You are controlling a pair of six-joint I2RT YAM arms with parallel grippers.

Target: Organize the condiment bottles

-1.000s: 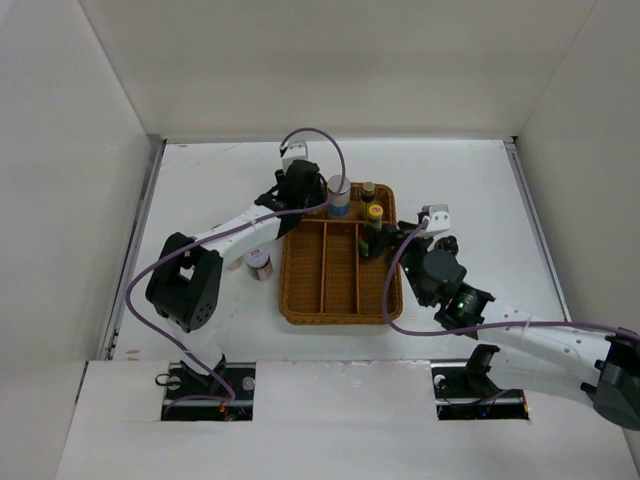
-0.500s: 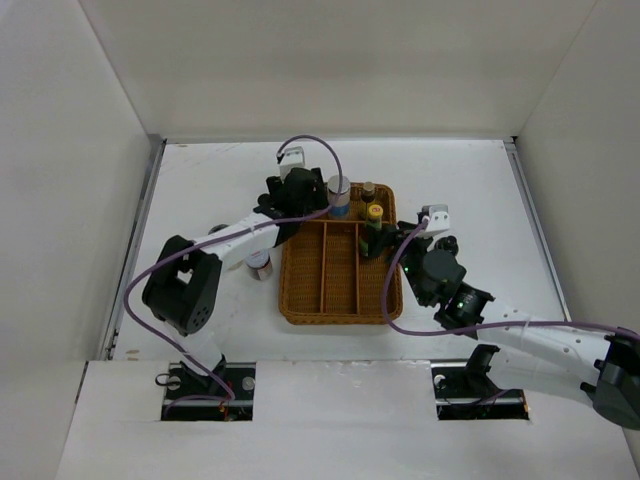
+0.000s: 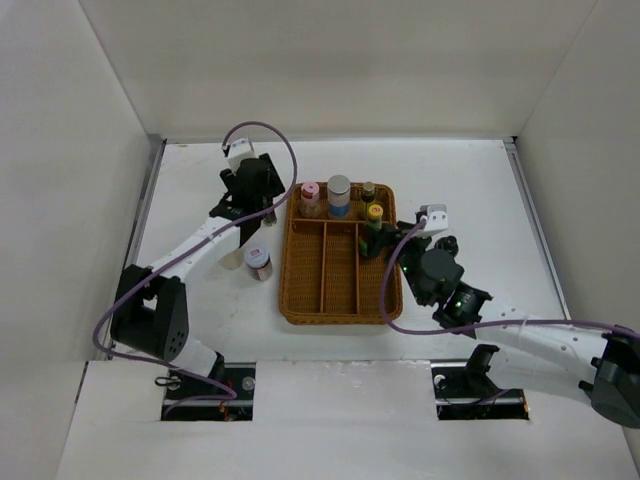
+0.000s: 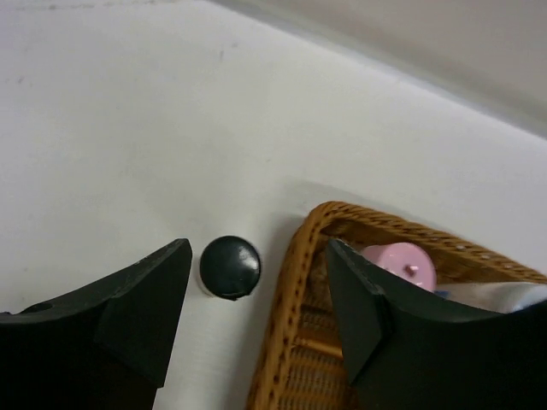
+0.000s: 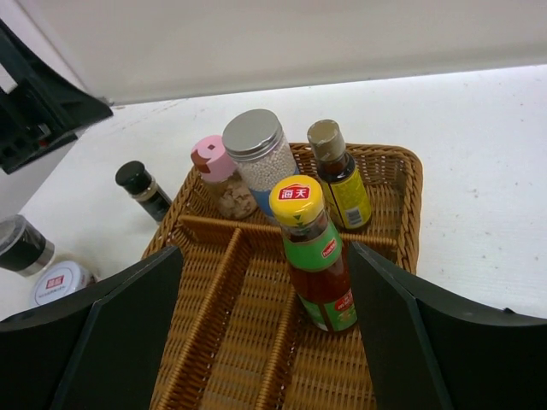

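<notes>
— While my right gripper (image 5: 265, 249) hangs low over the wicker tray (image 5: 402, 175), its fingers stand spread on either side of the yellow-capped sauce bottle (image 5: 309, 248). There's a gap on both sides, so nothing is pinched.

— Where exactly is that bottle?

— Upright in the tray's right-hand long lane, at the far end, close to the cross divider. Beyond the divider is the far row, left to right: a pink-capped jar (image 5: 214, 162), a silver-lidded jar (image 5: 255, 147) of white beads, and a tan-capped bottle (image 5: 329, 147) with a yellow label. All three are standing.

— And your other side?

— My left gripper (image 4: 259, 256) is off the tray's far left corner, looking down at a slant, fingers wide apart and holding nothing. A black-capped bottle (image 4: 229, 267) stands on the white table (image 4: 128, 128) between them. It's closer to one finger than the other and just beside the wicker rim. I see a sliver of table between the cap and each finger.

— Anything else outside the tray?

— Two more, left of the tray's left wall: a white-lidded jar (image 5: 61, 282) with a red label, and a dark jar (image 5: 21, 248) just beside it.
</notes>
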